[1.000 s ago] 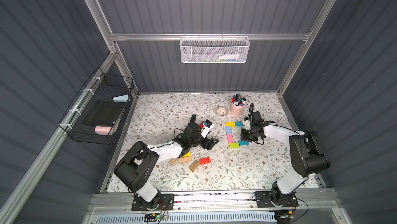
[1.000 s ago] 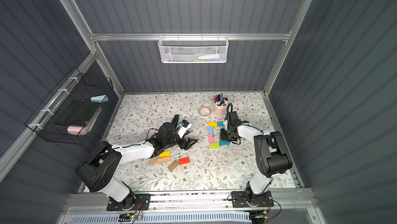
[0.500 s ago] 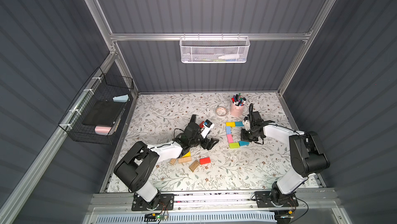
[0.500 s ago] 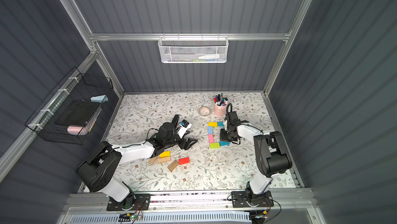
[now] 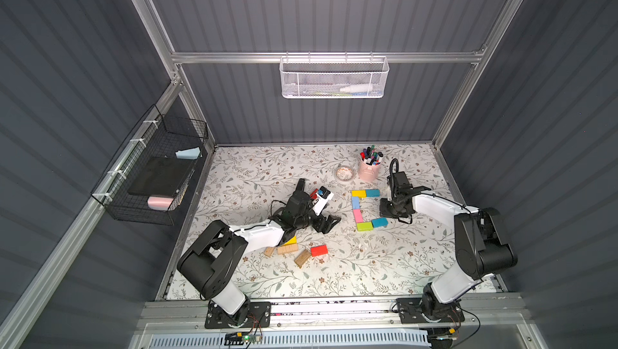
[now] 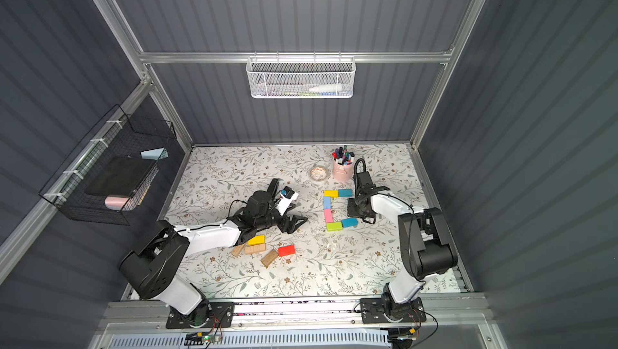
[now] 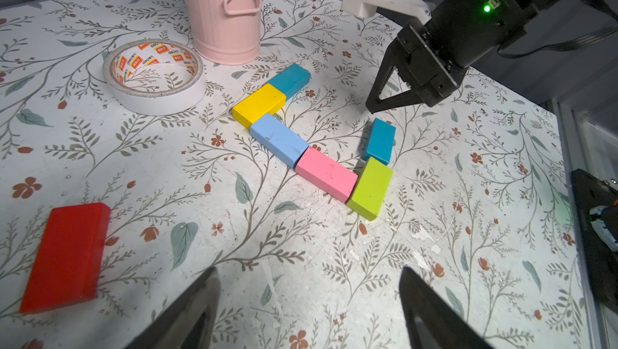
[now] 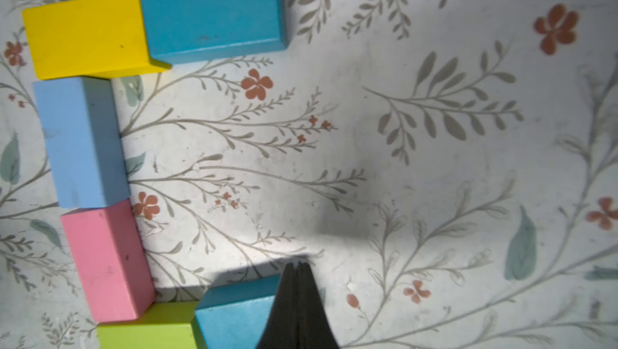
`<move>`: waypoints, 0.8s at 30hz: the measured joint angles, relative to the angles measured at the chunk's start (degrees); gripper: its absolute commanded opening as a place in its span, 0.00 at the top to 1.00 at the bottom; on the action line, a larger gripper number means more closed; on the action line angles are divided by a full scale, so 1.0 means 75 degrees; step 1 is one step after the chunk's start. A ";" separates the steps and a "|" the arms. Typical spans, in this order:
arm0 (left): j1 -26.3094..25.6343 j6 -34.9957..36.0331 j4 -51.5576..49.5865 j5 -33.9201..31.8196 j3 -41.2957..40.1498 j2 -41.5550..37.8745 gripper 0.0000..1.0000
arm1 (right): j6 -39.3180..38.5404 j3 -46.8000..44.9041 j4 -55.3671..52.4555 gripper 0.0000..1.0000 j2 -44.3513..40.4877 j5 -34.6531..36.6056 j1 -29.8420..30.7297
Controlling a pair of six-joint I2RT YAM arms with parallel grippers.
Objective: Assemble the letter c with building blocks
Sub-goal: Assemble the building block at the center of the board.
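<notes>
Left end effector (image 7: 308, 269) agape, right end effector (image 8: 298, 266) closed

Both top views look steeply down from high above the front edge of the tabletop (image 5: 368, 273). They stand far enough back to take in its whole floral surface and the grey walls (image 5: 334, 12), and they show nearly the same scene, slightly offset sideways. The left wrist camera sits low and close over the tabletop. It looks obliquely across it, past the left gripper (image 7: 309, 273), at the coloured blocks (image 7: 326, 175), the tape roll (image 7: 157, 99) and the pink bucket (image 7: 222, 12). The right wrist camera looks almost straight down from very near, over the right gripper (image 8: 298, 265). All four views share the blocks.
</notes>
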 measured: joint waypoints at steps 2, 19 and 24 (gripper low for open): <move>0.0000 0.0000 0.0000 0.0000 0.0000 0.0000 0.18 | 0.0026 0.0000 -0.0038 1.00 0.0003 0.0143 -0.0015; 0.0000 0.0000 0.0000 0.0000 0.0015 0.0000 0.18 | -0.0032 0.0000 -0.0388 1.00 0.0245 0.0280 -0.0015; 0.0000 0.0000 0.0000 0.0000 0.0015 0.0000 0.18 | -0.0105 0.0000 -0.0411 1.00 0.0245 0.0105 -0.0015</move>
